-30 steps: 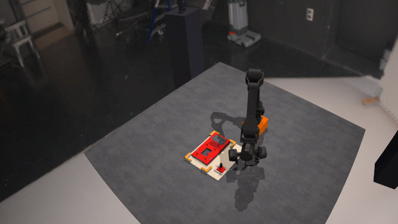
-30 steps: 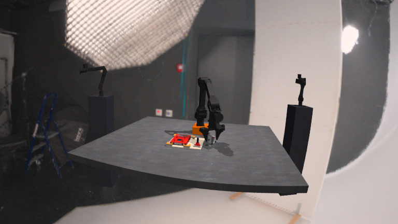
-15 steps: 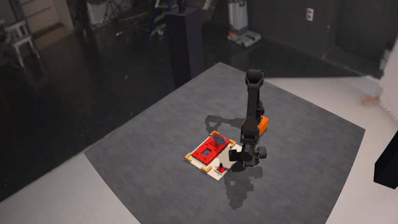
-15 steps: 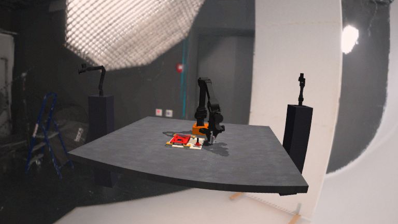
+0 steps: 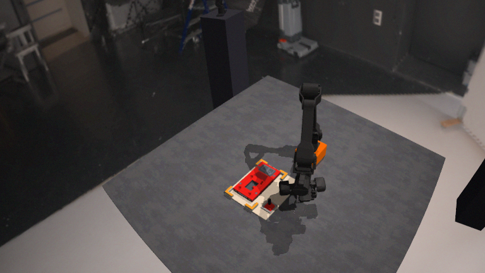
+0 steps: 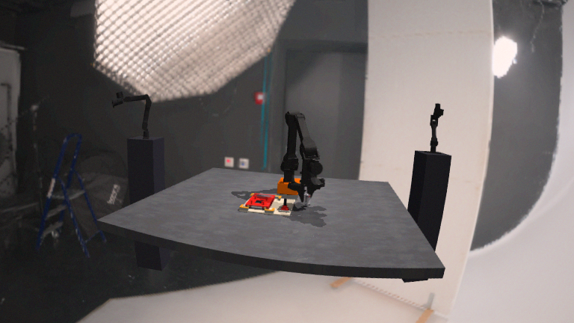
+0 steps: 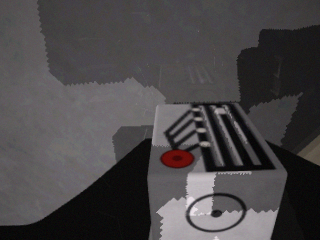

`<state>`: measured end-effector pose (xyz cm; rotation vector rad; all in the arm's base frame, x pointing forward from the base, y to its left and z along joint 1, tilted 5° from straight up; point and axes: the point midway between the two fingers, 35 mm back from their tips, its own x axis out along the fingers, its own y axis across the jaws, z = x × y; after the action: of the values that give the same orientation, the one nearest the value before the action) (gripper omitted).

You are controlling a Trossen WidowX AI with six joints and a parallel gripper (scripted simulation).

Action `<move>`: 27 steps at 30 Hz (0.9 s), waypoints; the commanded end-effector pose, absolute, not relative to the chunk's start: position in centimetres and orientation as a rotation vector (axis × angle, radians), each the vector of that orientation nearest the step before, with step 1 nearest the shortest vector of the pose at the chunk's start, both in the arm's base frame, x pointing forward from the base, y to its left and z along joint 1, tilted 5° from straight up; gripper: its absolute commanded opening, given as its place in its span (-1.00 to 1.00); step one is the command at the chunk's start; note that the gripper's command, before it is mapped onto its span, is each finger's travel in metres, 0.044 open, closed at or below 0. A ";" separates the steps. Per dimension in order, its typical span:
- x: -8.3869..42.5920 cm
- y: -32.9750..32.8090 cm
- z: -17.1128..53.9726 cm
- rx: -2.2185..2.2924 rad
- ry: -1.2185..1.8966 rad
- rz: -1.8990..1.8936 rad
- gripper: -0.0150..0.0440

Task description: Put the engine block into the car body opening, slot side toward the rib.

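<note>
The engine block (image 6: 306,199) (image 7: 170,187) is light grey with black slots, a red disc and a ringed circle. It is upright, at the table or barely above it; I cannot tell which. My gripper (image 6: 306,202) (image 7: 199,147) is shut on it, one dark finger at each side, with the fingertips hidden in the top view. It is right of the cream board (image 5: 265,215), off the board. The red car body (image 5: 239,186) (image 6: 270,198) lies on the board's left part. Its square opening is dark and unfilled; the rib is too small to make out.
A red piece with a black upright knob (image 5: 269,206) (image 6: 285,208) stands on the board between the car body and my gripper. Orange corner brackets (image 5: 251,206) surround the car body. The orange box (image 5: 321,152) (image 6: 288,186) is at my arm's base.
</note>
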<state>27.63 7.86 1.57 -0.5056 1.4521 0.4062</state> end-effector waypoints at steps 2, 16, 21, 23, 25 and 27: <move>28.0 8.2 3.0 -0.503 1.442 0.406 -0.49; 28.0 8.9 7.3 -0.502 1.441 0.406 -0.49; 27.8 9.0 8.9 -0.502 1.441 0.406 -0.49; 27.7 9.1 9.5 -0.502 1.441 0.406 -0.49; 27.5 9.2 10.1 -0.502 1.441 0.406 -0.49; 27.4 9.2 10.8 -0.502 1.441 0.406 -0.49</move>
<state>27.46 9.07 9.91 -0.5022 1.4462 0.4079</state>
